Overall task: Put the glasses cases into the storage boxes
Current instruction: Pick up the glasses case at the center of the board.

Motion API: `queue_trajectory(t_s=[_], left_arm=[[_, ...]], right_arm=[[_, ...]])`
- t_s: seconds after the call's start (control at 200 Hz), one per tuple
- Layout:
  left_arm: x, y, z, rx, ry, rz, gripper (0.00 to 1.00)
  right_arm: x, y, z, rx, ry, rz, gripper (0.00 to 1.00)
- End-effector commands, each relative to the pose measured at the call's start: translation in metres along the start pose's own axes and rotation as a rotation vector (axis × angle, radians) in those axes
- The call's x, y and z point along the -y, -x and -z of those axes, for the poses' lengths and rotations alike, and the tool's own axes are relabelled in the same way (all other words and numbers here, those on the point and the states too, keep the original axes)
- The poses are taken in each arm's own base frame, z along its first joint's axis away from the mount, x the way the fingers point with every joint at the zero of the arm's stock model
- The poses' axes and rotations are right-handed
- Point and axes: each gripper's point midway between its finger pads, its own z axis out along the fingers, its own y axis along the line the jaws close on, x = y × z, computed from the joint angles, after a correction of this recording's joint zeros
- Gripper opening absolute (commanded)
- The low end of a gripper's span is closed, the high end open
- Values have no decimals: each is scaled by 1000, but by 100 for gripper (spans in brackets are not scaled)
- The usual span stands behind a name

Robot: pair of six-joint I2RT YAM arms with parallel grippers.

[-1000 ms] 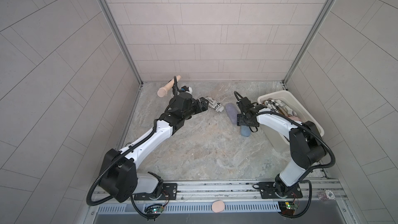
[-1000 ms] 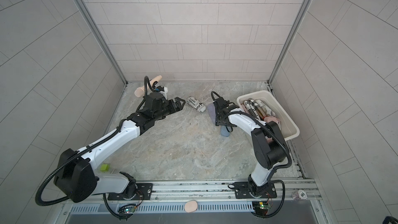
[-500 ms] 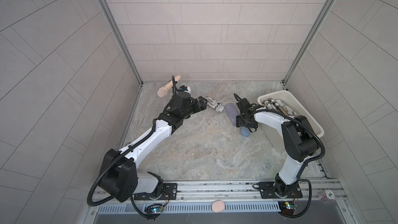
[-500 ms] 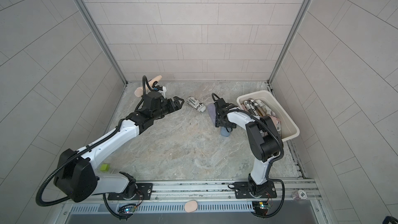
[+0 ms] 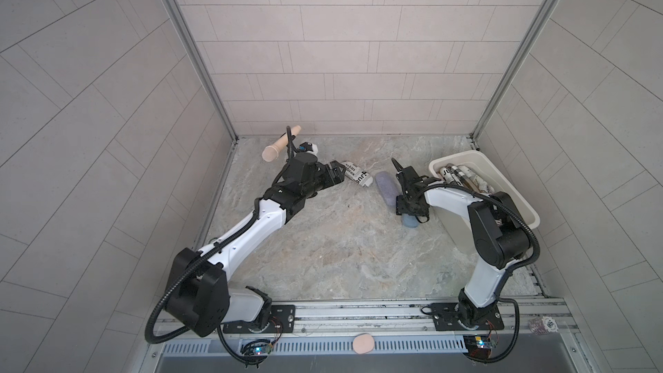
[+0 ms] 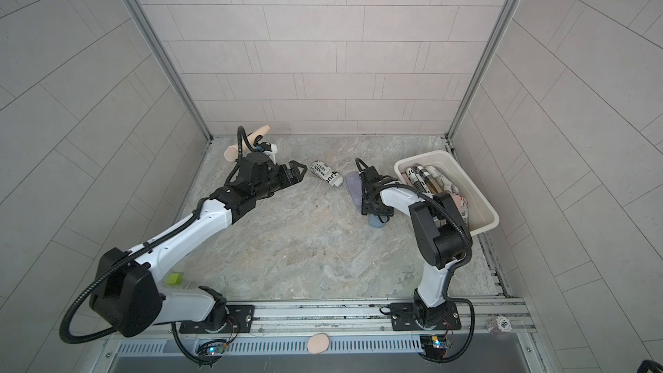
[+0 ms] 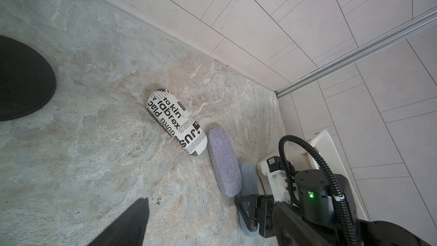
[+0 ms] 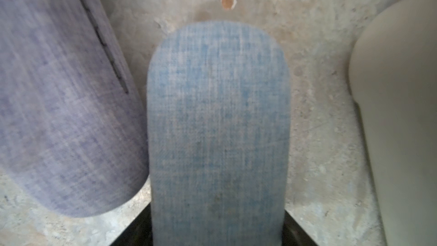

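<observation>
Right wrist view: a blue case (image 8: 217, 126) lies flat on the table (image 8: 319, 138) between the jaws of the right gripper (image 8: 217, 209). Its black fingers (image 8: 139, 230) sit close against both long sides, but whether they have clamped it cannot be told. A lavender case (image 8: 66, 114) rests just beside the jaws on one side, seemingly touching the blue one. The cream wall of the tub (image 8: 402, 138) stands near on the other side.

In both top views the left gripper (image 6: 297, 171) hangs with jaws apart and empty. A newsprint case (image 6: 326, 174) lies just ahead of them, untouched. A mic (image 5: 278, 147) leans well behind those jaws and is no part of the job.

The work looks well along. The tub holds a packed load of cases (image 5: 462, 177), several newsprint, one dark-striped and one pinkish. The right arm (image 5: 452, 199) hides part of the load, so no count is possible.

Three cases lie outside the tub, all on the table: the blue one between the right jaws, the lavender one beside them, and the newsprint one ahead of the left jaws. The blue case, nearest the tub, appears next to go in, and the other two would follow.
</observation>
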Motion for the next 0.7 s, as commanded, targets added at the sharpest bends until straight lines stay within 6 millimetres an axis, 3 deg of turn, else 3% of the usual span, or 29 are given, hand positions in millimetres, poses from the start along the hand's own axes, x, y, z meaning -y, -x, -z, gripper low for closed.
queue_trajectory(t_s=[0.0,0.145,0.325,0.545,0.695], left_arm=[[11,15,7,40,-31,4,89],[11,15,7,41,-30,4,89],[13,15,9,43,-37,5,89],[14,16,9,44,-42,7,89],[15,16,10,46,-47,1,89]], right_arm=[[3,1,3,6,-1,3,70],[1,7,21,41,17,18,61],[7,20,63,108,15,49,57],[16,38,138,225,27,86,56],[50,53,195,327,-94,94,56]])
